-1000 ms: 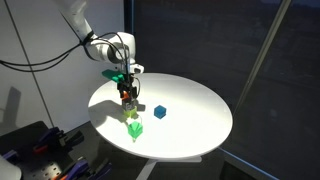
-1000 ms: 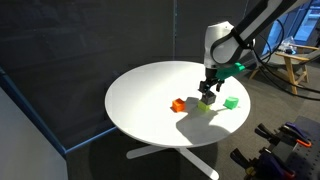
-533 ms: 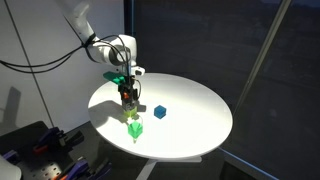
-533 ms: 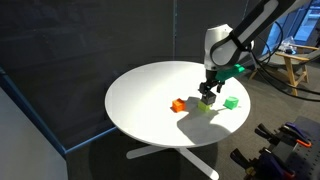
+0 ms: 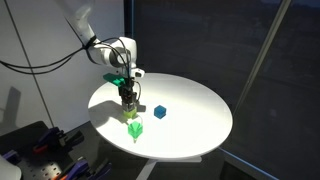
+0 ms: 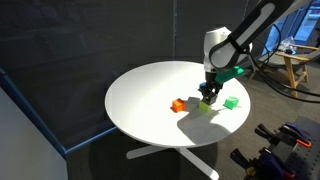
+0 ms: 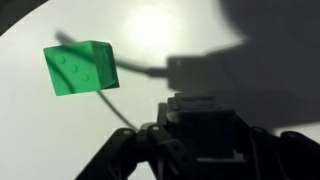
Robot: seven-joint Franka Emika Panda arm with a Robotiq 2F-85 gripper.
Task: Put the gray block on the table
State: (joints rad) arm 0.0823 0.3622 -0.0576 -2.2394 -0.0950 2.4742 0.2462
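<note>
Gray block [image 7: 205, 125] fast in claw's [image 6: 207, 97] grip over table [image 6: 140, 100], near its rim, wide bare top beyond orange cube [image 6: 178, 104].

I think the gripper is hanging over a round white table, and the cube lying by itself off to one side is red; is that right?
Not quite: the cube lying by itself is green, not red, as the wrist view shows plainly. The rest holds: the gripper does hang over the round white table.
</note>
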